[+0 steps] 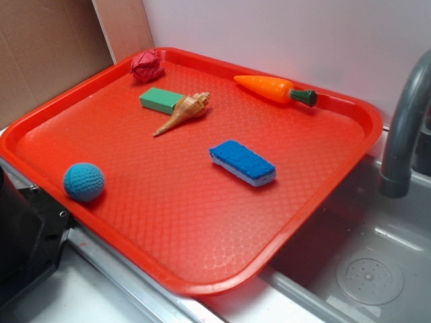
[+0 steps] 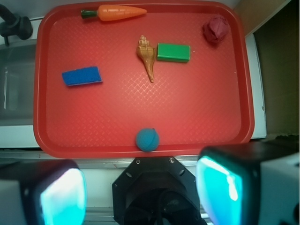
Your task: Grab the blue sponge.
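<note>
The blue sponge (image 1: pixel 242 162) lies flat on the red tray (image 1: pixel 202 256), right of its middle, bright-blue top over a pale bottom layer. In the wrist view the sponge (image 2: pixel 82 76) lies at the tray's left side. My gripper (image 2: pixel 140 192) is high above the robot base, off the tray's near edge, far from the sponge. Its jaws stand wide apart with nothing between them; the teal pads (image 2: pixel 61 197) show at the bottom corners. The gripper is out of the exterior view.
On the tray are a blue knitted ball (image 1: pixel 84 182), a green block (image 1: pixel 161 99), a seashell (image 1: pixel 183 112), a toy carrot (image 1: pixel 275 88) and a crumpled red lump (image 1: pixel 147 66). A grey faucet (image 1: pixel 404 128) and sink (image 1: pixel 363 269) are at right. The black robot base (image 2: pixel 157 192) is below the tray.
</note>
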`<state>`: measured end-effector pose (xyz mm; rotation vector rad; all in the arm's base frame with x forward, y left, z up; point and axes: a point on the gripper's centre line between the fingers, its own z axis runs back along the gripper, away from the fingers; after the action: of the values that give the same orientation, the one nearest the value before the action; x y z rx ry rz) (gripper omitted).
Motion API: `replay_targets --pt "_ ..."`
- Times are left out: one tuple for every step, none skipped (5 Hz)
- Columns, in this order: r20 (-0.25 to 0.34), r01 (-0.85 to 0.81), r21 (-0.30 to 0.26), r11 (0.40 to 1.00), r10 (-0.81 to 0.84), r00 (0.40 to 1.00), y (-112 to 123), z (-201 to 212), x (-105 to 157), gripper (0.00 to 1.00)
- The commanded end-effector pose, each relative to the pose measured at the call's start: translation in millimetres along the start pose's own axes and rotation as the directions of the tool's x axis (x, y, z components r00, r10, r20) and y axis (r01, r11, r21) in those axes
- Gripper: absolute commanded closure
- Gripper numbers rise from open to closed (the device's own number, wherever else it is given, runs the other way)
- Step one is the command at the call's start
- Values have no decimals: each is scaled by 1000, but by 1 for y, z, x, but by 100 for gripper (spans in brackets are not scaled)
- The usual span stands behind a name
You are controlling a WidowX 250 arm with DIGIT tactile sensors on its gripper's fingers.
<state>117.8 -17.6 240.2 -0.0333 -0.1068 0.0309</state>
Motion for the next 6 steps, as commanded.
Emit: replay_targets --pt "0 0 0 1000 0 1000 0 0 0 0" --pt "-41 263 113 958 -260 965 -12 -38 46 0" --pt "-47 494 113 862 -492 869 -22 -68 88 0" --pt "36 686 87 723 -690 723 -42 -90 96 0" --pt "36 686 87 723 -690 723 -42 -90 96 0" --pt "36 686 87 723 -690 723 -42 -90 96 0"
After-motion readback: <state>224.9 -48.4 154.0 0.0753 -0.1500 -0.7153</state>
